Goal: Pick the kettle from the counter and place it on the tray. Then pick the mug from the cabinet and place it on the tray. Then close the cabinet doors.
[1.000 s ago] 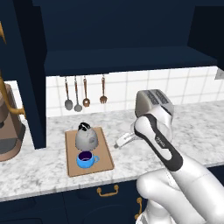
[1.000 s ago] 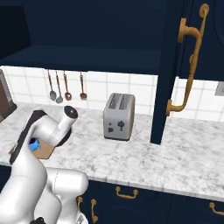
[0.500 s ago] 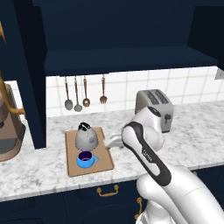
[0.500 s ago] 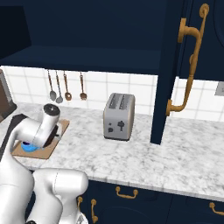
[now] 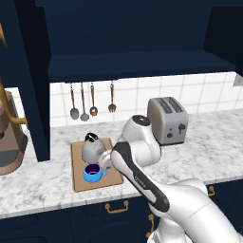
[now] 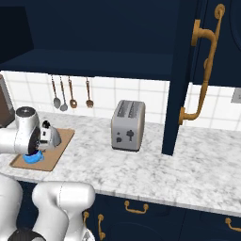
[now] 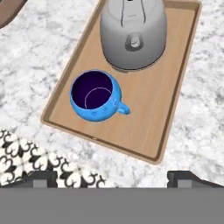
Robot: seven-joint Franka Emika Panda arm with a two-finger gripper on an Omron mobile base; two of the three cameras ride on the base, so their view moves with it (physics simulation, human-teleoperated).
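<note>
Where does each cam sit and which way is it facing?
Left base view: behind-left of the arm, looking forward-down at the tray, kettle, mug; white arm rises lower right.
Right base view: behind-right; toaster central, arm lower left.
Hand view: looks down past the open claw onto the tray.
Shared: tray, kettle and mug in all three.

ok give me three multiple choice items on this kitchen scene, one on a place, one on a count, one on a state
1. Where is the mug?
A. on the tray beside the kettle
B. on the cabinet shelf
C. on top of the toaster

2. How many utensils hang on the tiled wall?
A. two
B. four
C. six

3. How is the hand?
A. shut on the mug
B. shut on the kettle
C. open, holding nothing

Answers: 1 A, the hand view shows the mug upright on the wood next to the kettle. 2 B, the left base view shows four in a row. 3 C, its fingertips stand wide apart above the tray.
</note>
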